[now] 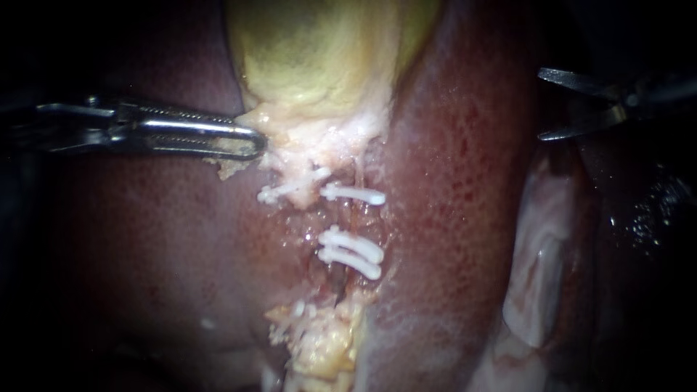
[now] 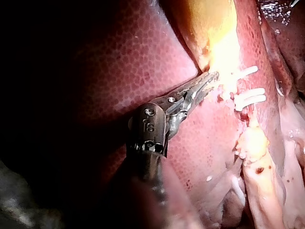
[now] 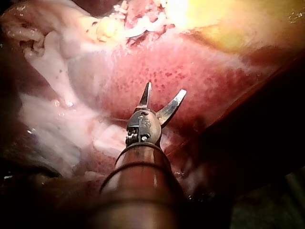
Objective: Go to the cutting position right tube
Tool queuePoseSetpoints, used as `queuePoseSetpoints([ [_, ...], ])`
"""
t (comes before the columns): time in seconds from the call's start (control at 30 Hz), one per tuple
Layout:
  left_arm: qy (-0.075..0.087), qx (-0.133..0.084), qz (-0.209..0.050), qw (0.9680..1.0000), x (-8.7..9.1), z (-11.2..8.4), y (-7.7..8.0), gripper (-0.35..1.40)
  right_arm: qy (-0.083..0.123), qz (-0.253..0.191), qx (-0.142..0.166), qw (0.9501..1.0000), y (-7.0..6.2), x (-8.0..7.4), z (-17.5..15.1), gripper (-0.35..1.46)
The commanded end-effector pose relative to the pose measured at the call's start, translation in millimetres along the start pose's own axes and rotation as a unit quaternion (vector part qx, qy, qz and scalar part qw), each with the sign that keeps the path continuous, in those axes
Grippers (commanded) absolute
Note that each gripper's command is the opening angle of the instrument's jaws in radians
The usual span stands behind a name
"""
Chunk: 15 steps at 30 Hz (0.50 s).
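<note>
**Item 1. Right instrument** (image 1: 543, 104): enters at the upper right of the frame. Hand released: its two blade-like jaws stand spread with a clear gap, nothing between them. It hangs over dark red liver (image 1: 145, 254), well apart from the clipped site. It probably waits open so the blades can pass either side of the tube on arrival.

**Item 2. Left instrument** (image 1: 255, 143): enters from the left, mid-height. Hand clenched: the long jaws lie close together, pinching the pale fringe at the lower end of the gallbladder (image 1: 319, 58). This hold likely draws the tissue aside to keep the site below stretched and exposed.

**Item 3. Right tube** (image 1: 351, 216): the task's thing, centre of the frame. It is a reddish strand running downward between white clips (image 1: 352, 250), one above and a close pair below. The bare stretch between them is the likely cutting place. A further clip sits just left of the upper one.

**Item 4. Surroundings**: liver on both sides, with a pale flap (image 1: 537, 254) at lower right. No worktop or room shows; beyond the tissue all is dark.
</note>
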Motion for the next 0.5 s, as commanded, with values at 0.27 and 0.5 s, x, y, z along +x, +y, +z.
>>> queuePoseSetpoints([
  [0.27,0.014,0.008,-0.012,0.9998,3.8,-6.2,1.2,-0.35,0.002,0.001,0.002,1.0000,0.0,0.1,0.2,1.45],
  [0.5,0.025,0.012,-0.003,0.9996,5.2,-7.9,1.6,-0.35,0.012,0.002,0.015,0.9998,-0.4,0.5,0.6,1.45],
])
